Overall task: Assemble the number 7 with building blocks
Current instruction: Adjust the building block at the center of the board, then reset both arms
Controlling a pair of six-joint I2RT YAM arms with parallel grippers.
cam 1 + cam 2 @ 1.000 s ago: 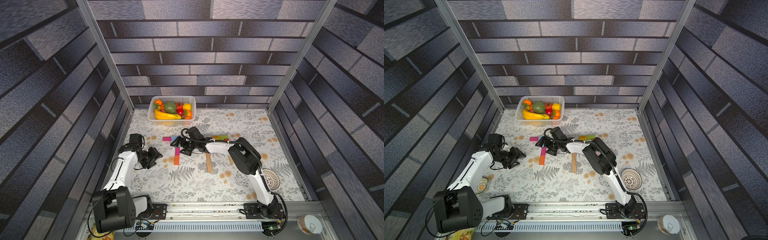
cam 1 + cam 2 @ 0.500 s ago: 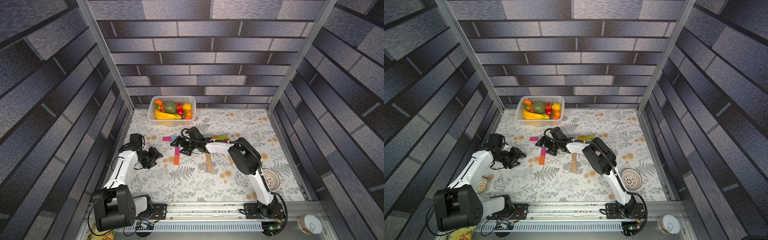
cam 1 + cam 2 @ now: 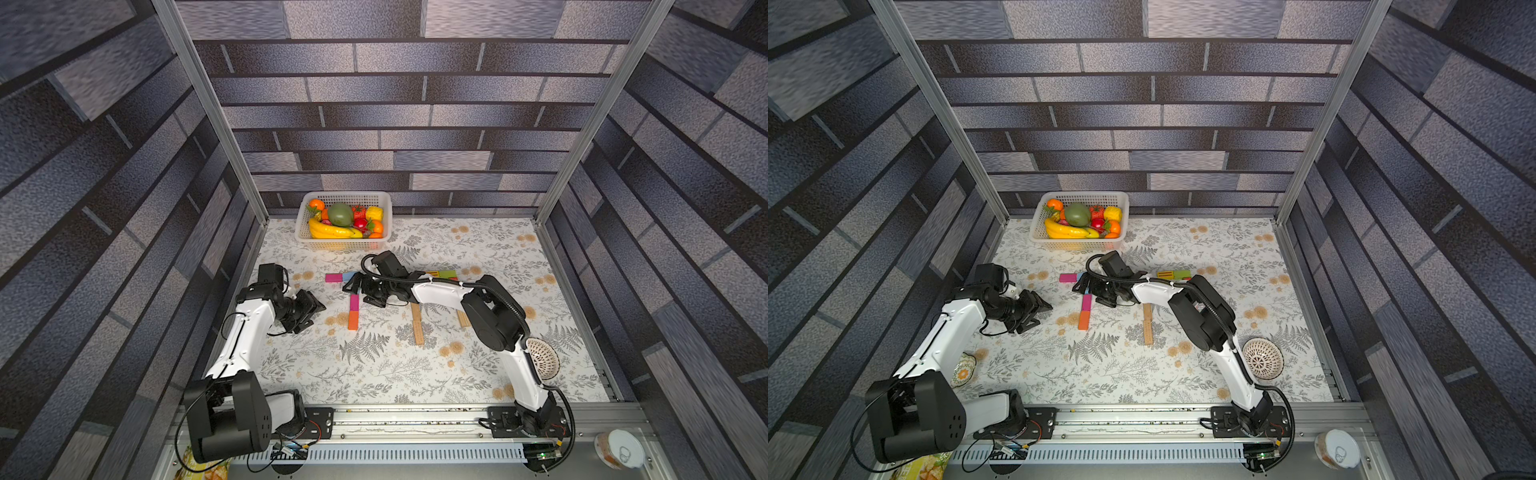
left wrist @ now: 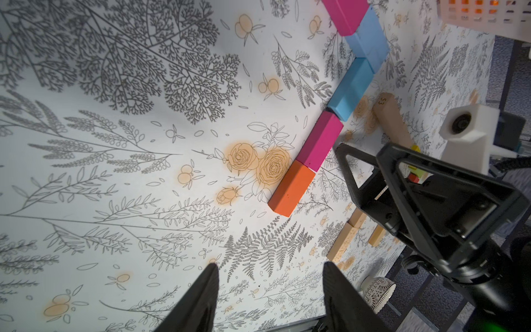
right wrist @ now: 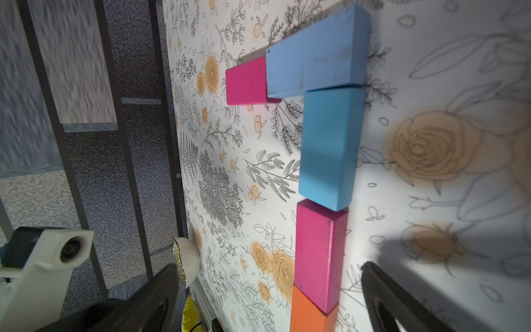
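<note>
Five building blocks [image 3: 353, 320] form the number 7 [image 3: 354, 303] in both top views, just in front of the basket [image 3: 349, 245]. The right gripper [image 3: 362, 291] hangs over the upper stem, and the left gripper [image 3: 316, 314] stands well apart to the side.

Left wrist view: the left gripper [image 4: 270, 266] has its jaws apart and empty. The orange block [image 4: 291, 191] lies ahead, clear of it.

Right wrist view: the right gripper [image 5: 268, 265] is spread wide. The magenta block [image 5: 319, 253] lies between its fingers, with no contact visible.

In front of the white plastic lattice basket [image 3: 345, 246], a magenta wooden block [image 3: 333, 277] and a blue wooden block [image 5: 316, 66] lie end to end. From the blue one's right end a lighter blue block [image 5: 329, 149], a second magenta block [image 3: 354, 302] and an orange block [image 3: 353, 320] run forward in line. The tan wooden blocks [image 3: 417, 328], at least four, lie right of them.
</note>
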